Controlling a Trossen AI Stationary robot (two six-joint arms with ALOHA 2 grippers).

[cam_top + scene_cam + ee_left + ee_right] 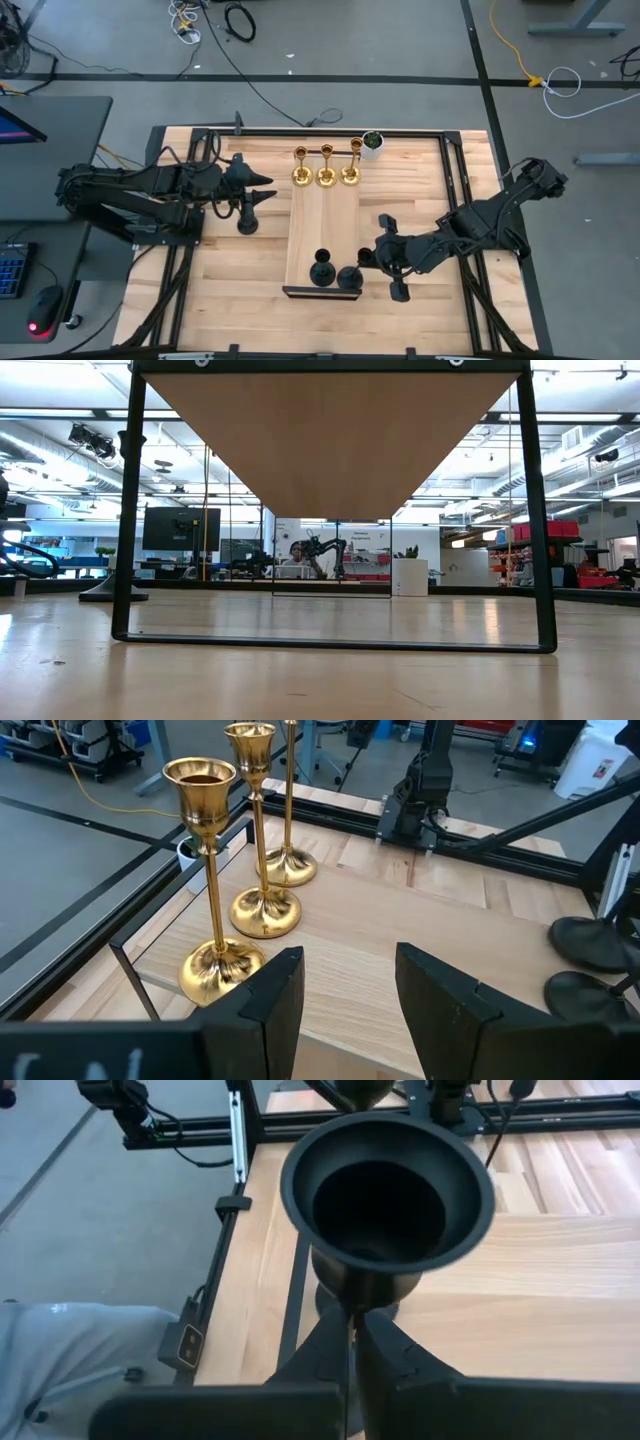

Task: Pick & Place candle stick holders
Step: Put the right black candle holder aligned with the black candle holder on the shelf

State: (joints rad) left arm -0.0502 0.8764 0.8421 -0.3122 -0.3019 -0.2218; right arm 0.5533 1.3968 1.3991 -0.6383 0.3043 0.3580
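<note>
Right gripper clamped on a black holder

The right gripper (pixel 352 1342) pinches a black candle stick holder's (pixel 388 1205) thin stem near one other, apparently; the left gripper (pixel 345 1010) gapes empty beside gold holders (pixel 212 870).

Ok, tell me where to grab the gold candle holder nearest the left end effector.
Grip the nearest gold holder's thin stem midway up, level from the left end effector's side: it stands upright, cup and base flare, and the other gold holders line up behind.
</note>
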